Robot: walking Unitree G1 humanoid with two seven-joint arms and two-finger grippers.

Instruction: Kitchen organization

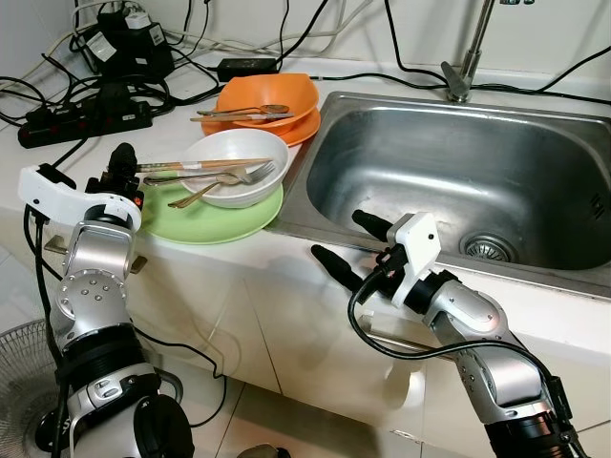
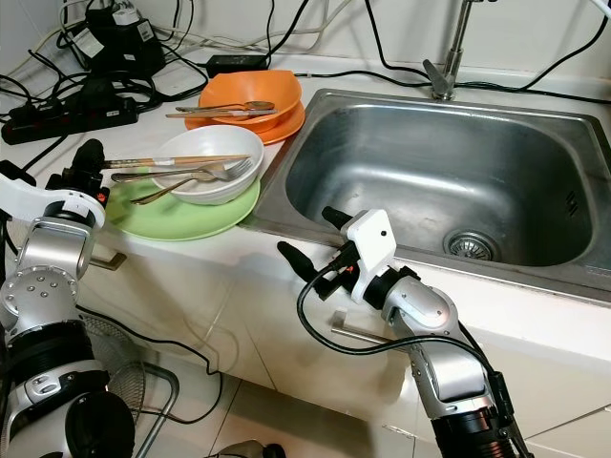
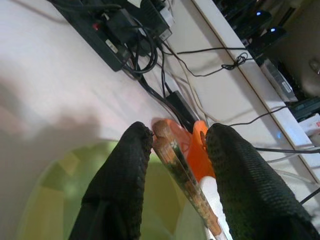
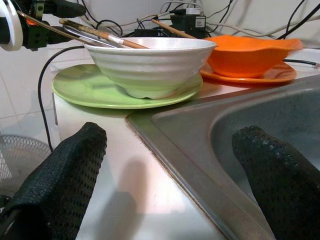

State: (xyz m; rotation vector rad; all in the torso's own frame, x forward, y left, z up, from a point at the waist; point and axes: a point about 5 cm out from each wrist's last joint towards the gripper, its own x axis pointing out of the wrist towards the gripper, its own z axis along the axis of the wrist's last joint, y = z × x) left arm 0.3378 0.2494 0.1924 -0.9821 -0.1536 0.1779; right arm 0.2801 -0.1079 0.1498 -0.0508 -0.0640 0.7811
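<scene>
left gripper (image 3: 177,165) at middle left, jaws apart around the chopsticks (image 1: 205,165) on the white bowl (image 1: 243,191); right gripper (image 1: 348,243) at centre, jaws apart beside the sink (image 1: 496,162).

Left tool (image 1: 122,172) raised, wrist bent, fingers (image 3: 120,185) parted | Right tool (image 1: 346,245) reaching forward, arm bent at elbow, fingers (image 4: 60,175) spread wide

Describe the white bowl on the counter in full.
The white bowl is round and ribbed on its outer wall, glossy like ceramic or melamine. It sits upright on a green plate, just left of the sink and in front of an orange bowl. Chopsticks, a fork and a spoon lie across its rim. The left end effector straddles the chopstick ends.
</scene>
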